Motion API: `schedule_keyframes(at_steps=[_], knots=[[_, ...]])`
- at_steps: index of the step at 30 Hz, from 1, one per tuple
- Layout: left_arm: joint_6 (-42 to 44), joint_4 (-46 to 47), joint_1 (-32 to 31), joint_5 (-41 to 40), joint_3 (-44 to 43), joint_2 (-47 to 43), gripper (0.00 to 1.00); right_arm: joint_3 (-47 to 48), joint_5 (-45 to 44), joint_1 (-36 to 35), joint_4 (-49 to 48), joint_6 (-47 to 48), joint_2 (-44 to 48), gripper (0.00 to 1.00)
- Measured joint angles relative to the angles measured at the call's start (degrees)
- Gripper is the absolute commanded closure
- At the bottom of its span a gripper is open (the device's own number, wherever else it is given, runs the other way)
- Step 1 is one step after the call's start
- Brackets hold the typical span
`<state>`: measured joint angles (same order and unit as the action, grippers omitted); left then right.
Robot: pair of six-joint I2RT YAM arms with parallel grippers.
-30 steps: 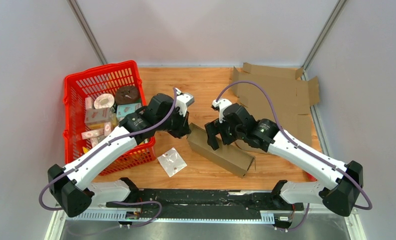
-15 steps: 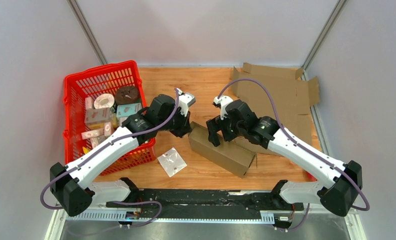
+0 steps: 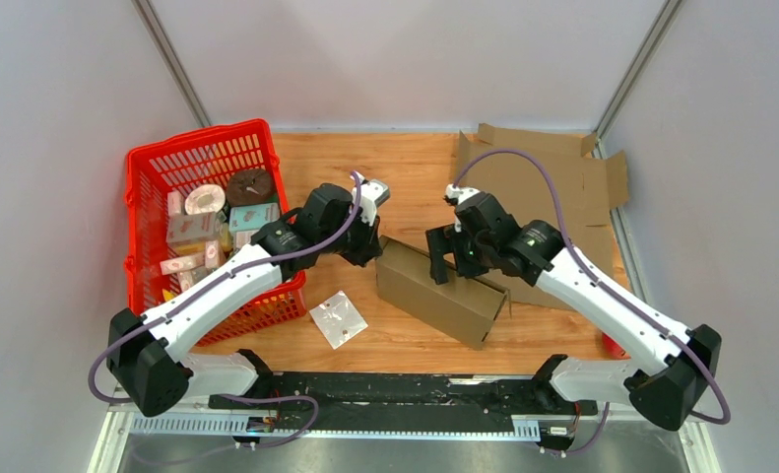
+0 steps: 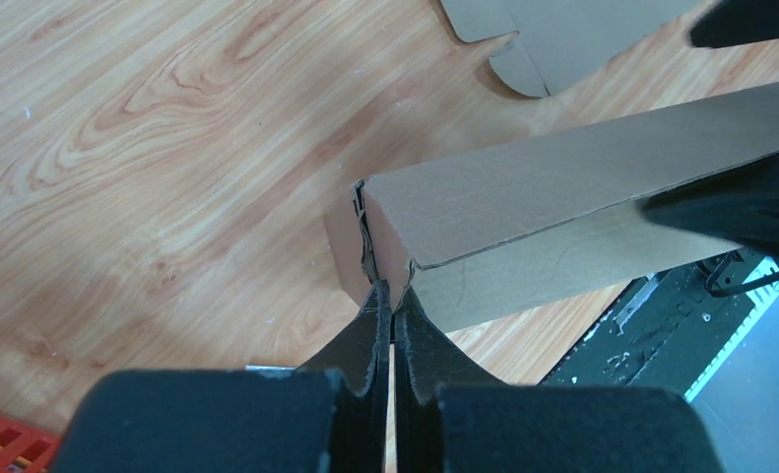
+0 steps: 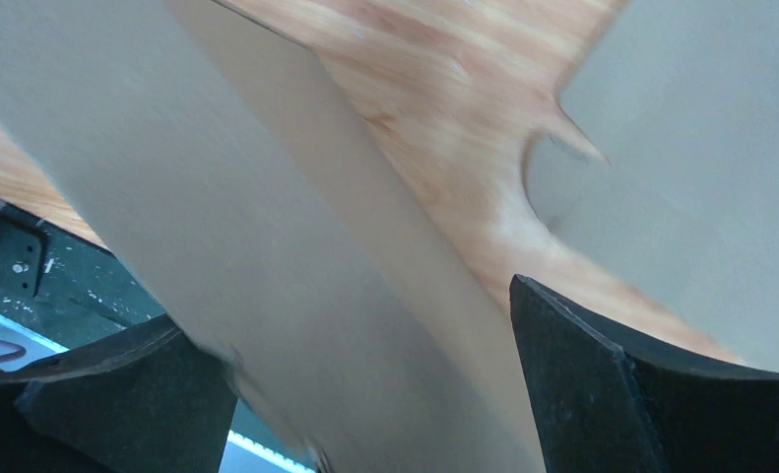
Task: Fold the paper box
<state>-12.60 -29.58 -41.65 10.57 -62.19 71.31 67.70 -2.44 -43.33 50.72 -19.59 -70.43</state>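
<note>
Brown cardboard, folded into a long rectangular box (image 3: 442,294), lies on my wooden tabletop (image 3: 405,168) mid-table, running diagonally between the two arms. My left gripper (image 4: 393,296) has its fingers pressed flat together with nothing visible between them. The tips touch the box's left end, right at the corner where the end flap meets the long side. My right gripper (image 3: 444,258) is spread wide over the box further along. In its wrist view the box runs between the two fingers, but the blur stops me telling whether either pad touches. A flat brown cardboard blank (image 3: 552,187) lies beyond the box at the far right. A red plastic basket (image 3: 198,133) of small packages stands at the left.
</note>
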Motion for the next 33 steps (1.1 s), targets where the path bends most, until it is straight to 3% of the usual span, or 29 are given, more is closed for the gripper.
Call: schedule_keyframes(at_steps=[9, 14, 16, 17, 24, 33], knots=[[-0.1, 0.0, -0.1, -0.2, -0.1, 0.2, 1.0, 1.9, -10.9, 0.8, 21.3, -10.9, 9.8, 0.05], [-0.1, -1.0, -0.1, -0.1, -0.6, 0.2, 1.0, 2.0, -12.1, 0.8, 24.9, -14.8, 16.3, 0.22], [-0.1, -1.2, -0.1, -0.1, -0.8, 0.3, 1.0, 1.5, -11.4, 0.8, 25.3, -15.6, 19.0, 0.42], [-0.1, -1.3, -0.1, -0.1, -0.9, 0.4, 1.0, 0.9, -10.8, 0.8, 25.4, -15.9, 20.1, 0.46], [-0.1, -1.4, -0.1, 0.0, -1.1, 0.7, 1.0, -3.3, -7.8, 0.8, 26.7, -17.4, 22.4, 0.51], [-0.1, -1.3, -0.2, 0.5, -1.1, 0.7, 1.0, -4.3, -5.5, 0.8, 26.1, -17.5, 22.1, 0.97]])
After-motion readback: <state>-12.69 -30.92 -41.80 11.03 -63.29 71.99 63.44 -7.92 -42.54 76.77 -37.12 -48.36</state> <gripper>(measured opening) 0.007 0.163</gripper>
